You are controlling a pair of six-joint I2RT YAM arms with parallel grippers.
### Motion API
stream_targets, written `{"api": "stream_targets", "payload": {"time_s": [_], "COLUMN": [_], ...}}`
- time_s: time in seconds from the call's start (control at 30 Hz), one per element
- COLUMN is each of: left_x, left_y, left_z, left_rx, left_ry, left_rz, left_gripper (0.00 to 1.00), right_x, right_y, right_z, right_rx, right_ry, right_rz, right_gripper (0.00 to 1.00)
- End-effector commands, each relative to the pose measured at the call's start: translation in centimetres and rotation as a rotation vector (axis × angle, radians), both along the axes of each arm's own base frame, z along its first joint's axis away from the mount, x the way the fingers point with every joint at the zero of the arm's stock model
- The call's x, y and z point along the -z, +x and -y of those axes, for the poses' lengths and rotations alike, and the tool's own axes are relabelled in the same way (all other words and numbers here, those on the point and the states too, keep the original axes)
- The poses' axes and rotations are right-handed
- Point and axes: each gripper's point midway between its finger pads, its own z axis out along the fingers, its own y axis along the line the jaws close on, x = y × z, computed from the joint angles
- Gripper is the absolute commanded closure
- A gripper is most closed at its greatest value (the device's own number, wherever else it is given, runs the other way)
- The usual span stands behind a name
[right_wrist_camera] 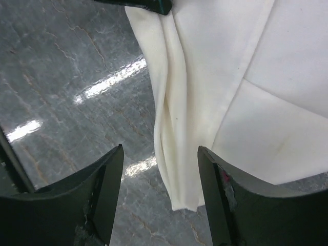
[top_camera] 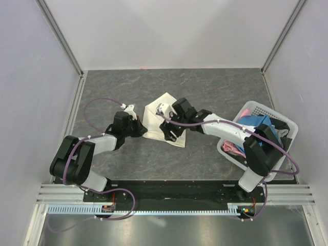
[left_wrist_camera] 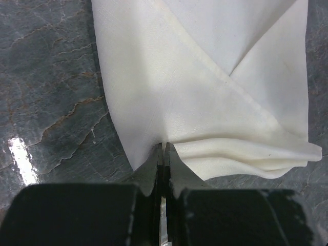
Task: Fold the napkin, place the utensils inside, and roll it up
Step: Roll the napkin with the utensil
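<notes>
Pressed together at the bottom of the left wrist view, the left gripper (left_wrist_camera: 163, 154) pinches a low edge of the napkin (left_wrist_camera: 205, 92), and the cloth puckers into the seam between its fingers. That view shows the cream cloth folded over itself — a diagonal flap across the upper layer and a soft stack of layers bulging out to the right. It lies on the dark marbled table (left_wrist_camera: 51, 92).

The right wrist view gives what the first cannot. The right gripper (right_wrist_camera: 161, 169) stands with its jaws wide apart, straddling the napkin's (right_wrist_camera: 246, 77) rumpled, layered edge. Whether either finger touches the cloth cannot be told. At the top of this view a black tip of the left gripper (right_wrist_camera: 148, 5) holds the same edge further along.

Only the overhead view places it all. The napkin (top_camera: 154, 119) lies near the middle of the table (top_camera: 102, 92), with the left gripper (top_camera: 141, 128) at its left side and the right gripper (top_camera: 169, 134) over its near edge. Off to the right — well apart from the napkin — a white basket (top_camera: 271, 114) holds a blue cloth (top_camera: 254, 123) and a pink cloth (top_camera: 231, 148).
</notes>
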Motion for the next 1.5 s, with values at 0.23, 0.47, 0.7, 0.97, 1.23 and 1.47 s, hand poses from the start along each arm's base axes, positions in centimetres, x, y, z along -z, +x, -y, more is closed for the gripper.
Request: {"api": "stream_targets", "payload": {"time_s": [0.23, 0.47, 0.7, 0.97, 1.23, 1.47], "left_x": [0.1, 0.0, -0.2, -0.3, -0.7, -2.8], "left_y": [0.4, 0.4, 0.5, 0.6, 0.7, 1.5], "left_z": [0.0, 0.0, -0.1, 0.0, 0.3, 0.5], "left_rx": [-0.01, -0.009, -0.01, -0.004, 0.007, -0.007], "left_ry": [-0.029, -0.029, -0.029, -0.033, -0.043, -0.09], "left_rz": [-0.059, -0.058, -0.058, -0.055, -0.042, -0.012], "left_gripper": [0.98, 0.98, 0.98, 0.98, 0.98, 0.92], "right_x": [1.2, 3.2, 5.1, 7.1, 8.7, 9.9], "right_y": [0.5, 0.5, -0.1, -0.5, -0.8, -3.5], "right_z": [-1.5, -1.4, -1.1, -0.5, 0.1, -0.6], "right_rx": [0.007, -0.005, -0.027, -0.025, -0.037, -0.155], "right_ry": [-0.164, -0.212, -0.241, -0.278, -0.324, -0.329], "right_rz": [0.354, 0.365, 0.329, 0.293, 0.273, 0.114], "right_gripper": [0.32, 0.32, 0.33, 0.4, 0.76, 0.97]}}
